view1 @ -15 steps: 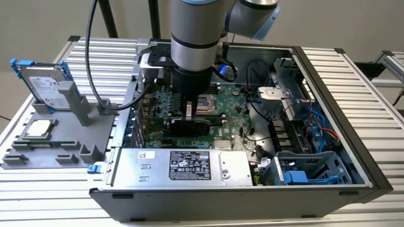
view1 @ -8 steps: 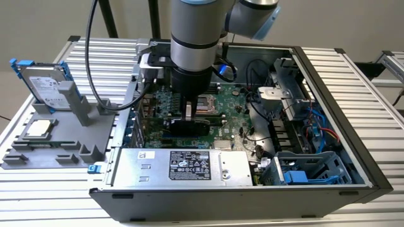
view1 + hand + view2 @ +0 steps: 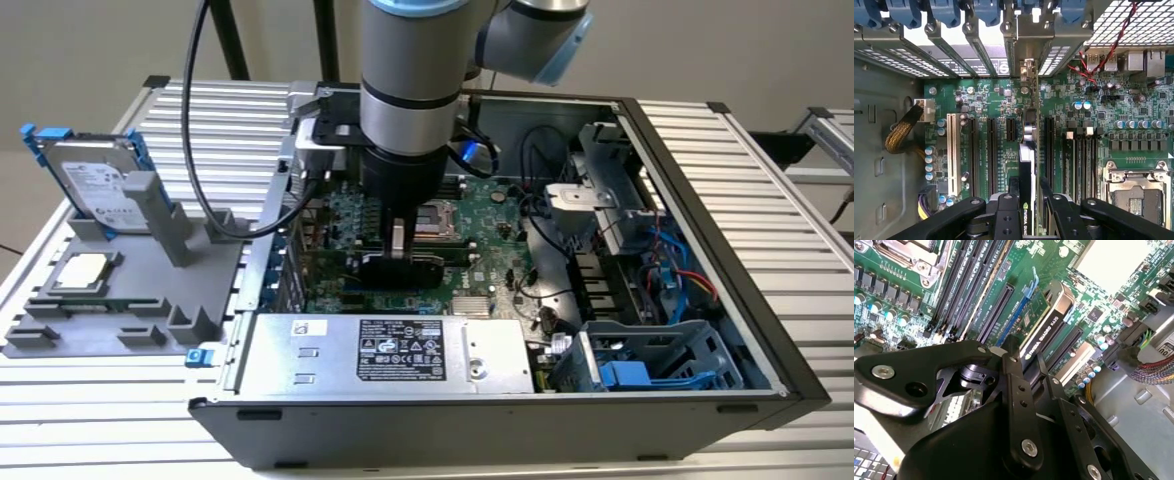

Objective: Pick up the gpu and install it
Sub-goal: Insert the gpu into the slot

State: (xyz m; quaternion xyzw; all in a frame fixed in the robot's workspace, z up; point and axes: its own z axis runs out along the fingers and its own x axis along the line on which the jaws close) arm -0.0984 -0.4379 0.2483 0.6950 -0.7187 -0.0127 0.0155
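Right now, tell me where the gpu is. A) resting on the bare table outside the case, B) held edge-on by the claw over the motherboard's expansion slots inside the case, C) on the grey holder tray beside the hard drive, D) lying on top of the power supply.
B: in both wrist views the claw is shut on the gpu, which stands on edge above the motherboard slots, inside the open case.

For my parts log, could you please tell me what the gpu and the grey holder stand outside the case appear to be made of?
The gpu looks like a green circuit board carrying a black cooler, probably glossy plastic since it reflects light; the gripper is shut on it over the motherboard. The holder stand looks like matte grey plastic, uniform and dull, possibly printed; that stays uncertain.
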